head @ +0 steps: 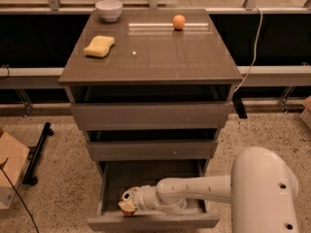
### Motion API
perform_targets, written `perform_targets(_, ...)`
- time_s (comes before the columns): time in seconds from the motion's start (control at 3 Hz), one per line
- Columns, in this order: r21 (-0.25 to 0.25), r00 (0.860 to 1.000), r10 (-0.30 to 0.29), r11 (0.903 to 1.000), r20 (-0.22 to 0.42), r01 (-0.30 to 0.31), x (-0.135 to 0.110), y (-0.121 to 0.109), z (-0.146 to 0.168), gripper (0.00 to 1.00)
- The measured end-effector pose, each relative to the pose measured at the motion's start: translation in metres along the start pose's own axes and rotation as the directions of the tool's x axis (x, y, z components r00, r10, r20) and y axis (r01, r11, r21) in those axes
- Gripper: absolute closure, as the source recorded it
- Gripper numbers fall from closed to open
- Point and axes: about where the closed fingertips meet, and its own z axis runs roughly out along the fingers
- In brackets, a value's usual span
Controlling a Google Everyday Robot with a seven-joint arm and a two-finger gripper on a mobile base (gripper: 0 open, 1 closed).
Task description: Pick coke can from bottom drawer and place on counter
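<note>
The bottom drawer [112,188] stands pulled open at the foot of the cabinet. My white arm reaches into it from the right. My gripper [127,206] is low inside the drawer, near its front left corner. The coke can shows in the drawer; it is held in my gripper. The counter [155,57] is the glossy brown top of the cabinet, well above the gripper.
On the counter lie a yellow sponge [99,46], a white bowl [109,8] and an orange ball [179,22]. The two upper drawers [150,114] are slightly ajar. A cardboard box [8,165] and a black stand [38,152] sit on the floor at left.
</note>
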Motion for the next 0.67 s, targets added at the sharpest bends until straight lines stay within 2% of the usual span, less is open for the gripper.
perform_targets(0.33,-0.053,0.996,-0.077,0.9955,0.037,0.079,-0.015,0.013,-0.027,1.0)
perform_targets(0.67,-0.075,0.988,-0.134,0.9873,0.083,0.14,-0.028,0.015,-0.055,1.0)
